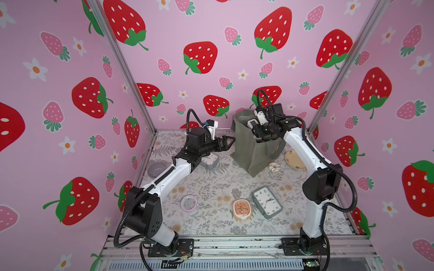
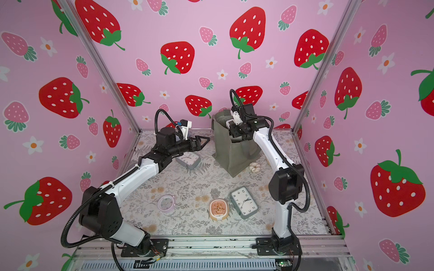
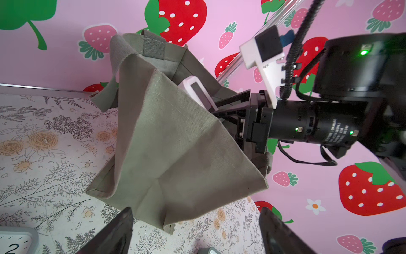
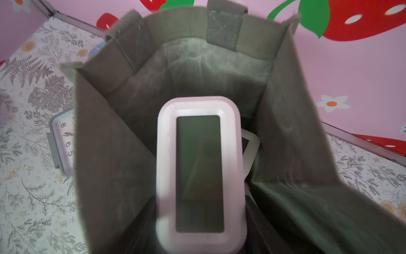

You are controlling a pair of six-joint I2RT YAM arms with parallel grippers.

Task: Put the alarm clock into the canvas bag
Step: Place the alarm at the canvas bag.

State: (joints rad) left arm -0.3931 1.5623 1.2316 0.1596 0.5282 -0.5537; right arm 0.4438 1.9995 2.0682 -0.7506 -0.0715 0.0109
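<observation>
The grey-green canvas bag [image 1: 249, 152] [image 2: 231, 154] stands upright at the back of the table, its mouth open. My right gripper [image 4: 201, 220] reaches down into that mouth, shut on a white digital alarm clock [image 4: 200, 171] with a dark screen. The dark fingers [image 4: 263, 222] press the clock's two long sides. Both top views show the alarm clock [image 1: 250, 123] [image 2: 229, 122] level with the rim, partly inside. My left gripper [image 1: 229, 142] [image 3: 195, 231] is open and holds nothing, just left of the canvas bag [image 3: 171, 143] and apart from it.
A second white-framed object [image 4: 250, 145] lies deeper in the bag. On the table are a grey square clock [image 1: 210, 160] under the left arm, a grey rectangular clock [image 1: 267, 203], a peach clock [image 1: 242, 208], a pink round clock [image 1: 189, 203], a doughnut [image 1: 273, 167], a plate [image 1: 294, 159] and a bowl [image 1: 156, 169].
</observation>
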